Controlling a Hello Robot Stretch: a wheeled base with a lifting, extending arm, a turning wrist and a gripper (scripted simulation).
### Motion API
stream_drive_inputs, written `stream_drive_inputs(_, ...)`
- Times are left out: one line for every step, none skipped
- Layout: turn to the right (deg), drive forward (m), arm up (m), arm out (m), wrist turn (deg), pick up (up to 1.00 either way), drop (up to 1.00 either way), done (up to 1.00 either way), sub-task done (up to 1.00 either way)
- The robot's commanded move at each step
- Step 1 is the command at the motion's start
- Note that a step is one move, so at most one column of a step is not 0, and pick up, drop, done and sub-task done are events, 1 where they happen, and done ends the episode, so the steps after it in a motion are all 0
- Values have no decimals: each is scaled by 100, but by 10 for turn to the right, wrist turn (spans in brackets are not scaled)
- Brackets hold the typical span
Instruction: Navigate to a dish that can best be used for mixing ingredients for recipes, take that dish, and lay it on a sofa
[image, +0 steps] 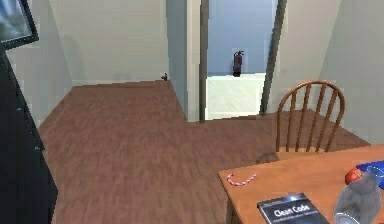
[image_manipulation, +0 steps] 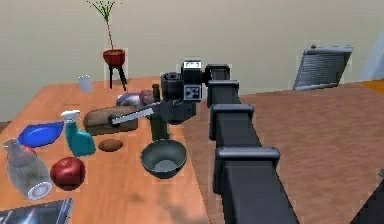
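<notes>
Grey bowl (image_manipulation: 164, 158) sits at the edge of the wooden table (image_manipulation: 115, 178) with your gripper (image_manipulation: 120, 119) close by, its grip and load impossible to tell; you look to be at the pick-up step, and next must settle the fingers (image_manipulation: 137, 114) on its rim.

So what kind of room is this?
Likely a home's dining area: a wooden table holding a bowl, a spray bottle and an apple, with a wooden chair beside it.

forward view toward doorway (image: 238, 60); side view close over shared table (image_manipulation: 118, 170)
</notes>
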Motion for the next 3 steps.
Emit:
stream_drive_inputs(0,0,0,0,150,0,0,0,0)
stream_drive_inputs(0,0,-26,0,0,0,0,0,0)
stream_drive_inputs(0,0,0,0,0,100,0,0,0)
